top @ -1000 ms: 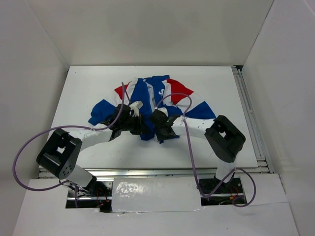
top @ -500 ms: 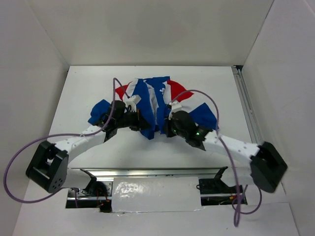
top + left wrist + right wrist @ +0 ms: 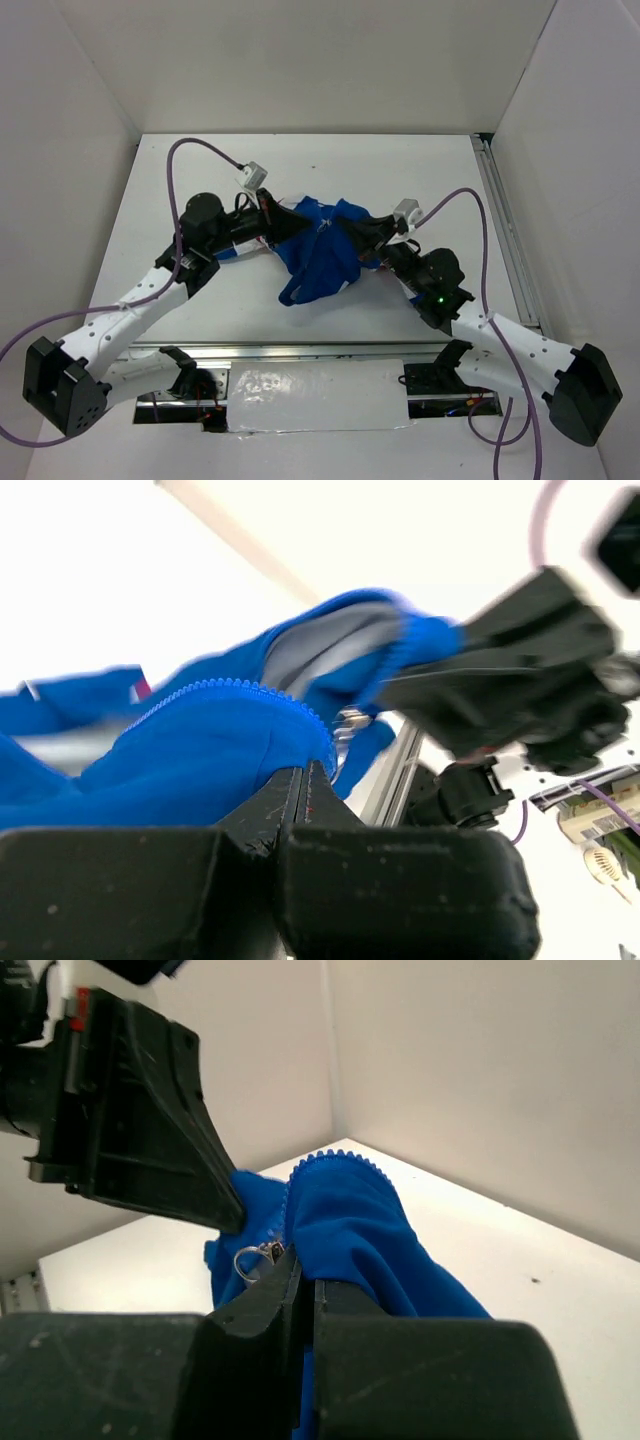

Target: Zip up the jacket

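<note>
The jacket (image 3: 318, 250) hangs bunched and lifted between both arms over the table's middle, showing mostly royal blue. My left gripper (image 3: 283, 215) is shut on the jacket's left front edge; in the left wrist view (image 3: 303, 772) blue fabric with zipper teeth (image 3: 225, 687) rises from its pressed fingers. My right gripper (image 3: 357, 232) is shut on the right front edge; in the right wrist view (image 3: 298, 1260) blue fabric (image 3: 350, 1220) leaves its closed fingers. A silver ring zipper pull (image 3: 252, 1260) hangs just left of those fingers.
The white table (image 3: 180, 180) is walled in by white panels. A metal rail (image 3: 505, 240) runs along its right edge. Purple cables (image 3: 195, 150) loop over both arms.
Both arms moved up, lifting the jacket off the table. It was spread flat with red and white panels showing; now it hangs bunched between the grippers.
</note>
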